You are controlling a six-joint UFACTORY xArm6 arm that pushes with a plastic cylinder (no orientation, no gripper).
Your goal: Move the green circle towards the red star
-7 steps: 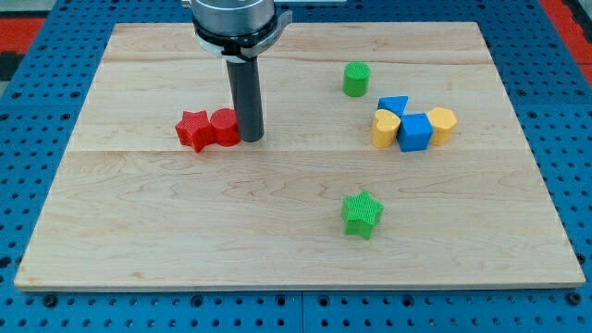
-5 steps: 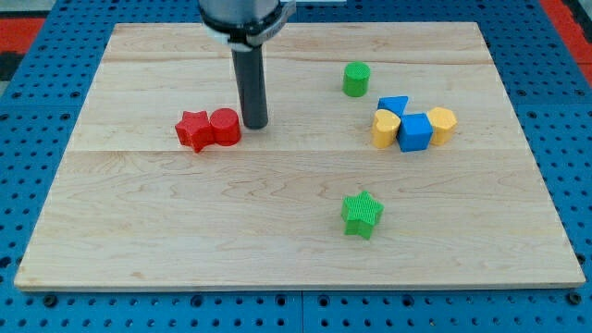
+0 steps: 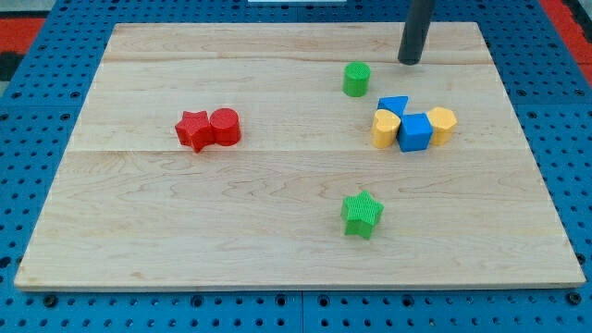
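The green circle point(image 3: 356, 79) stands on the wooden board toward the view's top, right of centre. The red star point(image 3: 193, 129) lies at the view's left, touching a red circle point(image 3: 225, 127) on its right side. My tip point(image 3: 409, 61) is near the board's top edge, to the right of and slightly above the green circle, a short gap away and touching no block.
A cluster sits at the view's right: a blue triangle point(image 3: 394, 104), a blue cube point(image 3: 414, 132), a yellow heart-like block point(image 3: 385, 128) and another yellow block point(image 3: 442, 124). A green star point(image 3: 362, 214) lies lower at centre-right. The board point(image 3: 296, 250) rests on a blue pegboard.
My tip has left the red circle's right side and travelled right and up to the board's top edge, beside the green circle. No block has moved.
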